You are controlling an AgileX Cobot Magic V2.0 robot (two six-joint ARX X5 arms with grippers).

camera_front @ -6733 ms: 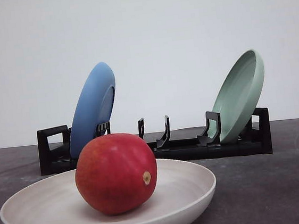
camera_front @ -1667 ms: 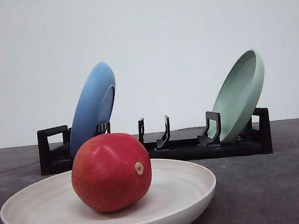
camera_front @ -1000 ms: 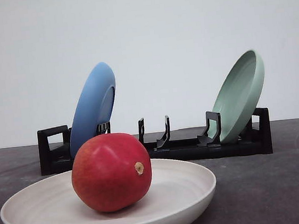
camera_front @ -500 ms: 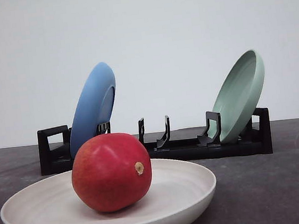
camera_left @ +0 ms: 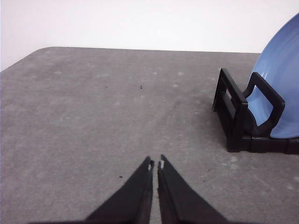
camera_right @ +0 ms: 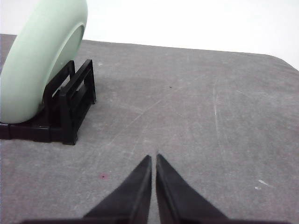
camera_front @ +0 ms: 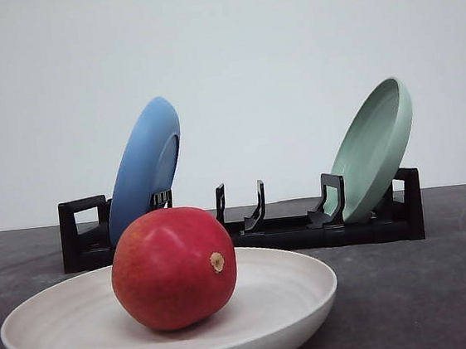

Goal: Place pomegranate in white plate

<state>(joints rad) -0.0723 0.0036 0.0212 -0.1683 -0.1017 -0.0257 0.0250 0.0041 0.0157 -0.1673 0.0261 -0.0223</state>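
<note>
A dark grey, faintly scuffed table [camera_front: 445, 285] runs back to a plain white wall [camera_front: 270, 54]; nearest, the pomegranate [camera_front: 173, 268] lies in the white plate [camera_front: 287, 290], stem nub facing right, and behind it a black dish rack [camera_front: 305, 225] holds a blue plate [camera_front: 143, 169] at its left end and a pale green plate [camera_front: 374, 148] at its right, both leaning. The left gripper [camera_left: 155, 164] and right gripper [camera_right: 153, 157] each hang low over bare table beside the rack's ends, fingertips pressed together and holding nothing. No writing is legible.
</note>
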